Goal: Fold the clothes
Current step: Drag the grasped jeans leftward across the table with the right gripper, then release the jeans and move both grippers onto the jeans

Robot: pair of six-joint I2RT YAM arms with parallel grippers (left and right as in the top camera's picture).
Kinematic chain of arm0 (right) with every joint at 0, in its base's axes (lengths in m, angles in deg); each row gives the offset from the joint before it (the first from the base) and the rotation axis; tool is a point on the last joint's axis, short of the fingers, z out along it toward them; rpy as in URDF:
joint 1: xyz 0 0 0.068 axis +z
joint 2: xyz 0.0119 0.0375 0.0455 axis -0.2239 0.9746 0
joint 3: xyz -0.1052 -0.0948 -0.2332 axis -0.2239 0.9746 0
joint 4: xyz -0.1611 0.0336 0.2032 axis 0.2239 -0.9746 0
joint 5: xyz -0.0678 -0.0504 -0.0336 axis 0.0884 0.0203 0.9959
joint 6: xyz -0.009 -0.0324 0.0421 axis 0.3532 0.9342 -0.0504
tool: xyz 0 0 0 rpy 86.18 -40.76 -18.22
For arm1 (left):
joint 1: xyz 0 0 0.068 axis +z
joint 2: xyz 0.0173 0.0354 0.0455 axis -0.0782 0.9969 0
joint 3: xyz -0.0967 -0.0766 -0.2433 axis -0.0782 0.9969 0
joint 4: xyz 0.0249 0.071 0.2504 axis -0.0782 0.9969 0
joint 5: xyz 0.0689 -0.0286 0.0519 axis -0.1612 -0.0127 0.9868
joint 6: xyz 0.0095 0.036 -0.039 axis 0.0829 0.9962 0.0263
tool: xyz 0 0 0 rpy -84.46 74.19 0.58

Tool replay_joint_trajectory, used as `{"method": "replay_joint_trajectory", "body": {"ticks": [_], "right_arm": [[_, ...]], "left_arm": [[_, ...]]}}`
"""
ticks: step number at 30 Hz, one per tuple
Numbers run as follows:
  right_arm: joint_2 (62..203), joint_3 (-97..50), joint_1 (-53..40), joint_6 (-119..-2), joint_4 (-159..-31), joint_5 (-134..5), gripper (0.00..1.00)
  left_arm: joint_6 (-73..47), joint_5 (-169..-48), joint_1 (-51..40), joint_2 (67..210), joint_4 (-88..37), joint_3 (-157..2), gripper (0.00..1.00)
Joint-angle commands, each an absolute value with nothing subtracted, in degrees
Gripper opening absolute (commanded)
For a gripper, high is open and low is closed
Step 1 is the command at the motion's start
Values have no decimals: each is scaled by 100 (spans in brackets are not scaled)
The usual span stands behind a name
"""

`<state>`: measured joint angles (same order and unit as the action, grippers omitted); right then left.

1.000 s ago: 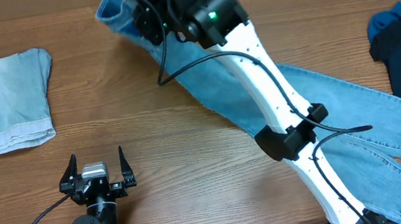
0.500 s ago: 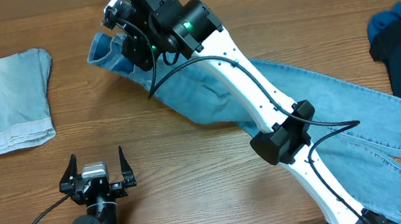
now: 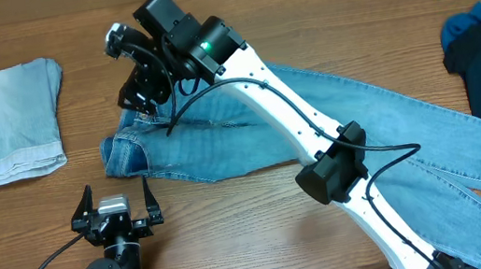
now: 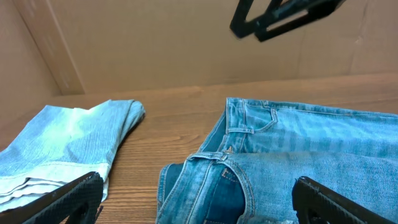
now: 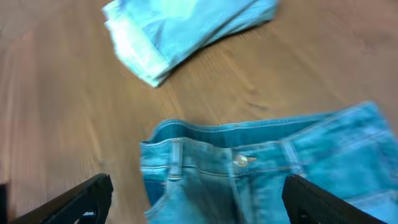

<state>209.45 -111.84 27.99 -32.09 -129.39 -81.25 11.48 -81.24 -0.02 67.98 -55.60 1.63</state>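
Currently we note the right gripper (image 3: 142, 101) spread, poised over the waistband (image 3: 123, 156) of the jeans (image 3: 223, 142), whose long axis runs rightward across the surface (image 3: 236, 239); the left gripper (image 3: 117, 191), likewise spread, sits near.

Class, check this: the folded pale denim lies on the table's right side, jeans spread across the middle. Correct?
No. The overhead view shows the folded pale denim on the left side; the jeans do spread across the middle.
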Motion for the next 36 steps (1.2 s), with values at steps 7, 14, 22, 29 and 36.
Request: {"method": "replay_joint_trajectory", "body": {"ticks": [7, 14, 22, 29, 36], "right_arm": [[19660, -11418, 700, -5060, -15005, -6381, 87], [19653, -11403, -1068, -5462, -15927, -7262, 18], [18875, -11269, -1732, -5541, -15929, -7109, 4], [17507, -8856, -1745, -5559, -15929, -6239, 4], [17350, -6181, -1905, -5583, -15418, -5846, 4]], "left_arm": [[1284, -8019, -39, 6748, -5571, 185, 100], [1032, -8893, -39, 6748, -6167, 137, 100], [-120, -9096, -39, 8260, -4616, -2656, 100], [392, -9654, -41, 14055, -124, -8897, 100], [637, -9778, -41, 17152, 258, -11362, 100]]}}
